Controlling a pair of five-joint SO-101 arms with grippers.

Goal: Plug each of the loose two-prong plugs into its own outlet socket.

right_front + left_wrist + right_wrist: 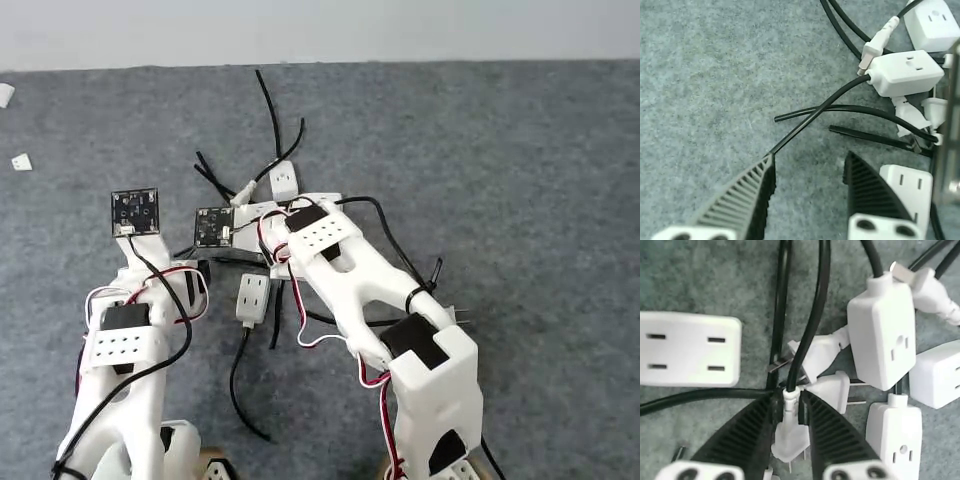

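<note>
Plugs and black cords lie tangled on the grey desk (520, 150), near the middle of the high view, a little to the left. The right gripper (790, 422) has its fingers closed on 1 white 2-prong plug (788, 444), pinching it at the neck where its black cord (812, 315) enters. The prongs seem to point back toward the wrist. 2 more loose plugs (822, 352) lie touching just beyond it. The flat 2-slot outlet (252, 297) rests at 6 o'clock from the tangle, and the 3-hole outlets (885, 335) crowd its 12 o'clock side. The left gripper (807, 200) hovers low with its fingers spread apart, holding nothing.

The plug should be light, hard and smooth, so it may swivel or slip in a neck grip. A hold across the flat sides of its body, with the prongs free, looks safer. The cord seems stiff enough to tug the plug off line. The outlet looks light too and will likely slide unless braced.
</note>
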